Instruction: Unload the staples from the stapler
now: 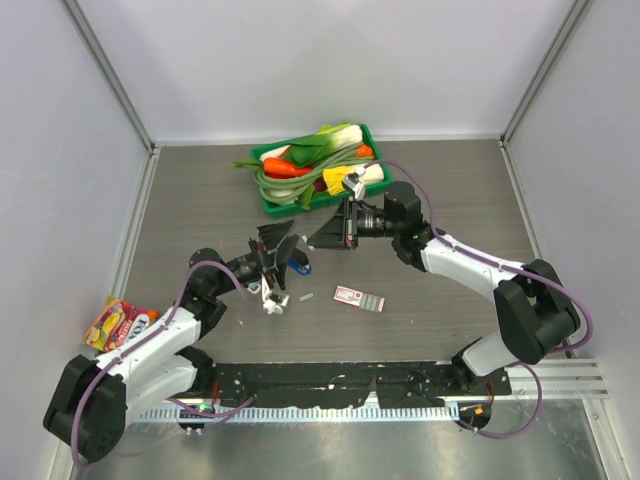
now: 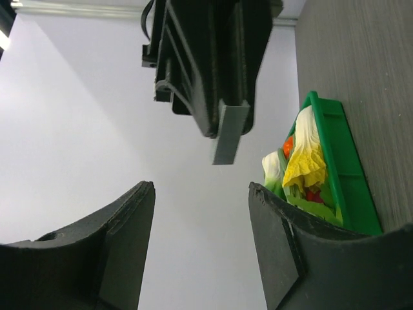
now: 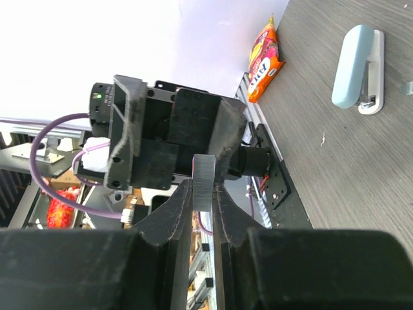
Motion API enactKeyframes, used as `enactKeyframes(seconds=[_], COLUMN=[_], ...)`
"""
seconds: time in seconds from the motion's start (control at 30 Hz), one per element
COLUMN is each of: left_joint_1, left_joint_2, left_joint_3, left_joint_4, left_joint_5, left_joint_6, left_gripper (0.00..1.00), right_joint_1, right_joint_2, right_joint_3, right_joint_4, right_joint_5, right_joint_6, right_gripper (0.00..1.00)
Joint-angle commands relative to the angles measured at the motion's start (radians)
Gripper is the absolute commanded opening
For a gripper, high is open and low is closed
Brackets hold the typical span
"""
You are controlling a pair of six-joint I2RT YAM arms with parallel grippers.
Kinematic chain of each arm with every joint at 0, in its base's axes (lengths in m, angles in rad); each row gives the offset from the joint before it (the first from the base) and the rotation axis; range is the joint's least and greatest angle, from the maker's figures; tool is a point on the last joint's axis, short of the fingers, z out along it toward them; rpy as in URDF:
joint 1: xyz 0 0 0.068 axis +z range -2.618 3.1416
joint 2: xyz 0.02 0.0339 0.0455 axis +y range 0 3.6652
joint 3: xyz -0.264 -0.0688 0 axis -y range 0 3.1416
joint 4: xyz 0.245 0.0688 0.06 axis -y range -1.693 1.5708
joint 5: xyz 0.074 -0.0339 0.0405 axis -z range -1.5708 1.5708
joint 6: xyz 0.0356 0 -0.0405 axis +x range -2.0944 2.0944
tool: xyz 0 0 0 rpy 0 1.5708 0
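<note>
When I checked the feeds, the right gripper (image 3: 204, 194) was pinched nearly shut on the staples (image 3: 205, 171), a thin grey strip sticking up past its fingertips. The left gripper (image 2: 200, 190) sat with jaws wide and nothing between them. Its fingers (image 2: 129, 239) framed the right gripper and the strip it carried, so the two tools faced each other near mid-table, close but apart.

I saw the stapler (image 1: 299, 266) in the right wrist view. In the top view there was a dark blue bit just beside the left gripper, between the two tools. I couldn't tell whether it lay on the table (image 1: 450, 200) or touched a finger.

Nearer the arm bases, the pale blue-and-white stapler (image 3: 358, 64) lay flat on the table. A small grey piece (image 1: 307, 296) lay just beside it, and a red-and-white carton (image 1: 358, 298) a little further right. None of the three touched.

Behind the right gripper stood a green tray (image 1: 266, 205) piled with toy vegetables (image 1: 300, 160). A snack bag (image 1: 115, 325) lay at the table's left edge, well apart from everything else.
</note>
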Motion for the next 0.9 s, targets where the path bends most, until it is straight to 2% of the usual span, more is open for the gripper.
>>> enactKeyframes(seconds=[0.0,0.37,0.6,0.87], left_joint_1=[-0.003,-0.014,-0.025,-0.026], left_joint_2=[0.003,0.046,0.052,0.057], left_joint_3=[-0.026,-0.003,0.008,0.005], left_joint_4=[0.087,0.129,0.129,0.132], left_joint_5=[0.082,0.092,0.073,0.064], left_joint_6=[0.072,0.086,0.064,0.067], left_gripper=[0.63,0.58,0.49,0.45], right_joint_1=[-0.003,0.004,0.017,0.034], right_joint_2=[0.001,0.030,0.053,0.071], right_joint_3=[0.007,0.019,0.018,0.013], right_joint_4=[0.095,0.130,0.155,0.236], right_joint_5=[-0.043,-0.047,-0.046,-0.040], right_joint_6=[0.044,0.075,0.098,0.153], right_gripper=[0.11,0.11,0.11,0.11])
